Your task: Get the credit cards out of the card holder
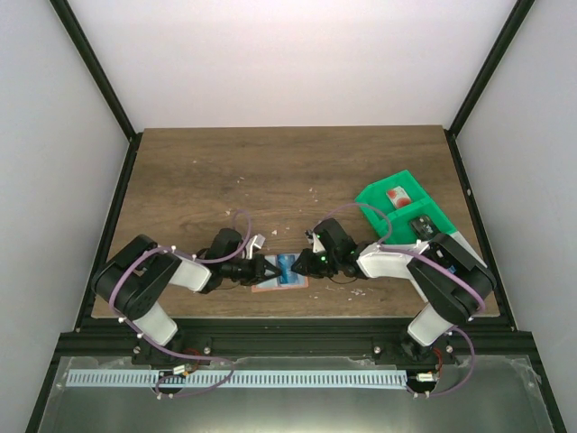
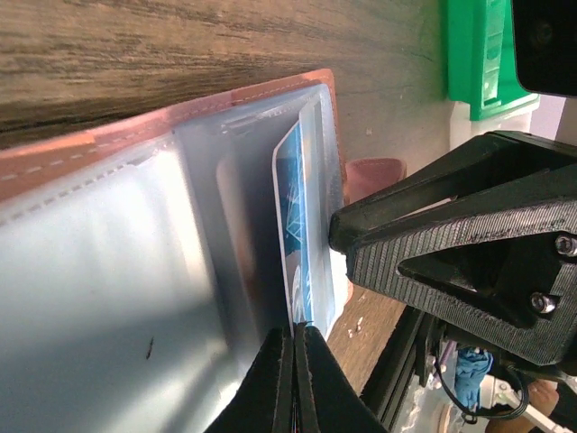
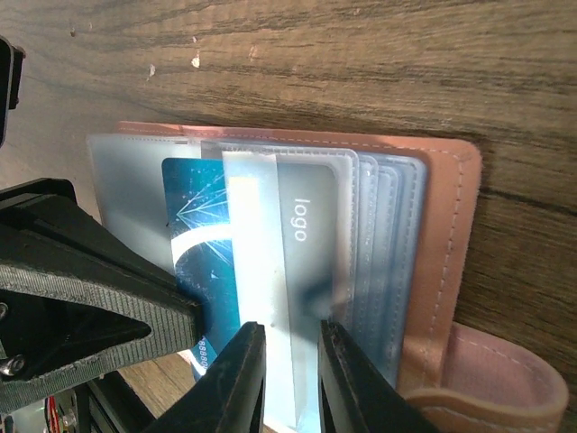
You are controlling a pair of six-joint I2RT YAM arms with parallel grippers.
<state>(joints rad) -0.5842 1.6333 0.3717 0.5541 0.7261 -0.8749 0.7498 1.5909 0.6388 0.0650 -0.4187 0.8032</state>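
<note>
1. A wooden table (image 1: 198,171) fills the space, with two arms reaching in from its near edge to meet at the middle.
2. A green compartment tray (image 1: 362,197) sits well off to the right. One pocket holds a red and white card (image 1: 397,195) and another a dark card (image 1: 422,225), so by my reckoning two cards are already out.
3. The card holder (image 3: 446,234) lies open and flat between the two grippers, tan-pink cover down and clear sleeves fanned upward.
4. The left gripper (image 2: 294,343) has its fingers pressed together on a thin edge of the holder's sleeves, right at the blue card (whether it also nips the card itself, I cannot tell).
5. The right gripper (image 3: 290,338) has its fingers a narrow gap apart, straddling a pale sleeve leaf. I cannot tell if it is truly gripping.
6. The blue card (image 3: 194,225) is tucked inside a sleeve of the holder and looks to be the last one to pull. A grey insert printed "logo" sits in the neighbouring sleeve.
</note>
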